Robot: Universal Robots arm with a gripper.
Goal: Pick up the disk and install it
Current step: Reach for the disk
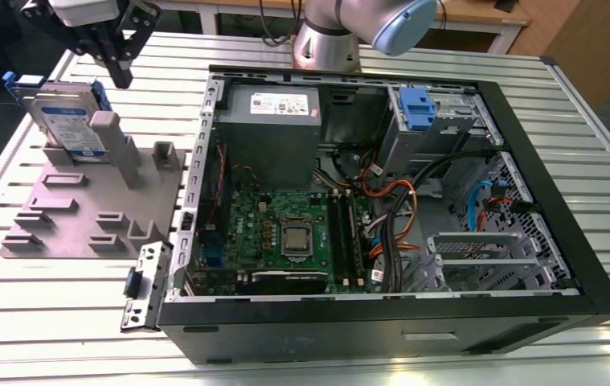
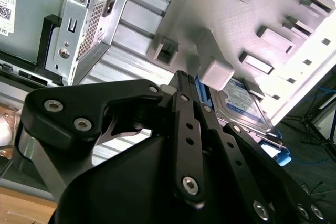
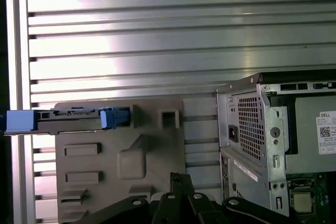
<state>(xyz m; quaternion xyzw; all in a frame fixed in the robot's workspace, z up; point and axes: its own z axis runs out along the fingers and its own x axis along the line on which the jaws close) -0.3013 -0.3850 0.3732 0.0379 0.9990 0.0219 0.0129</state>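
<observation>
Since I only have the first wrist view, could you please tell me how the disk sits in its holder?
Observer: In the exterior view the disk stands upright on edge in the grey holder.
Operator: Thanks. Does the claw touch it?
Observer: No; the claw hangs shut above the holder, apart from the disk.
Operator: Which way does it face?
Observer: Its label faces the holder's tall post, as the second wrist view shows.

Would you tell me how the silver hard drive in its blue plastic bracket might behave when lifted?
The silver hard drive looks rigid, likely heavy for its size. Standing on edge in the grey stand, it may tip if nudged sideways.
</observation>
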